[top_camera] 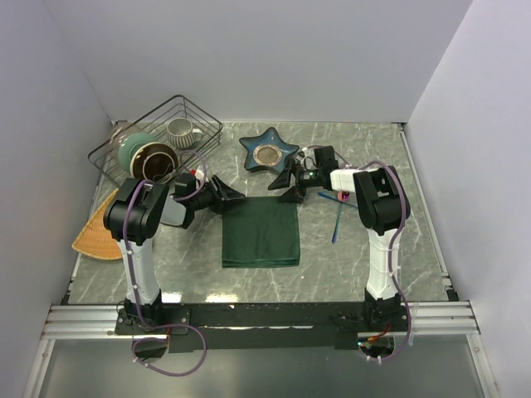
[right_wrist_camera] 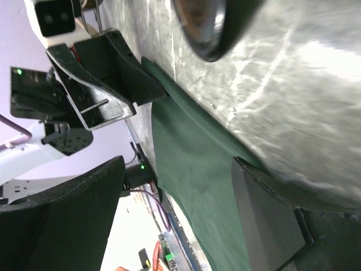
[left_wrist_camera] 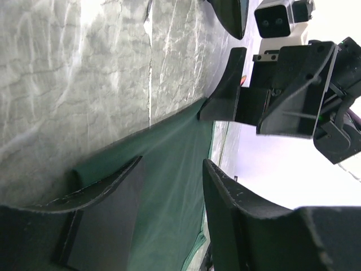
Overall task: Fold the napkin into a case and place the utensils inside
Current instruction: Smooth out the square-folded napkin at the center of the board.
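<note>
The dark green napkin (top_camera: 261, 231) lies flat in the middle of the table, roughly square. My left gripper (top_camera: 236, 197) is open at its far left corner; in the left wrist view (left_wrist_camera: 169, 189) the cloth (left_wrist_camera: 169, 158) lies between the spread fingers, the lower finger (left_wrist_camera: 107, 195) down on it. My right gripper (top_camera: 287, 187) is open at the far right corner; in the right wrist view (right_wrist_camera: 175, 192) the cloth (right_wrist_camera: 192, 164) lies between its fingers. The blue utensil (top_camera: 336, 224) and the pink utensil (top_camera: 343, 196) lie to the right of the napkin.
A blue star-shaped dish (top_camera: 269, 151) sits just behind the grippers. A wire basket (top_camera: 178, 104) with a mug and bowls stands at the back left. An orange-tan mat (top_camera: 95, 234) lies at the left edge. White walls enclose the table.
</note>
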`<state>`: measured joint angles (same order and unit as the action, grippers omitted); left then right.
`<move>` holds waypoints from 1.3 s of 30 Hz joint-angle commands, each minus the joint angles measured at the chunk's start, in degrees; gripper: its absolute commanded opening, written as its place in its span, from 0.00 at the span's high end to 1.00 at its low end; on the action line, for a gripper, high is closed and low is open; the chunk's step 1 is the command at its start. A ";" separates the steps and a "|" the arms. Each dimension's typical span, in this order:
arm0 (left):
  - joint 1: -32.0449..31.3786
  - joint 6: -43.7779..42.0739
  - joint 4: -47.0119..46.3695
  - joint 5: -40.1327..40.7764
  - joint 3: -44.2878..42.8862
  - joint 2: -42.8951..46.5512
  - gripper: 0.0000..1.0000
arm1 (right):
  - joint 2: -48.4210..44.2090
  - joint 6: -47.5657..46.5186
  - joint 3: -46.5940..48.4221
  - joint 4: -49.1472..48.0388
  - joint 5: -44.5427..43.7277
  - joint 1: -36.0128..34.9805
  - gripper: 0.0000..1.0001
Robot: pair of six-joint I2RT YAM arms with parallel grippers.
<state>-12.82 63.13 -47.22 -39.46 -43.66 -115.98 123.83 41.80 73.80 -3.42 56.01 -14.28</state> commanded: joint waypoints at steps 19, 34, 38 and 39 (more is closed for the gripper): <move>-4.05 3.66 0.03 -7.21 20.09 24.15 0.35 | -11.68 1.88 -6.64 0.78 -0.28 -8.74 0.12; -4.49 -2.29 10.64 -8.43 15.65 23.22 0.34 | -8.24 -9.88 -4.72 14.30 -3.36 -6.99 0.12; -4.41 -28.58 34.16 -7.13 2.91 30.28 0.36 | -14.92 -16.12 -4.45 20.55 -2.75 -8.39 0.17; -4.41 -33.29 42.74 -4.07 -2.95 30.81 0.38 | -18.33 -19.10 -5.32 23.08 -3.01 -8.91 0.19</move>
<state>-16.99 53.89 -25.19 -46.35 -32.21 -91.81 115.26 32.58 67.51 10.70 53.82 -21.76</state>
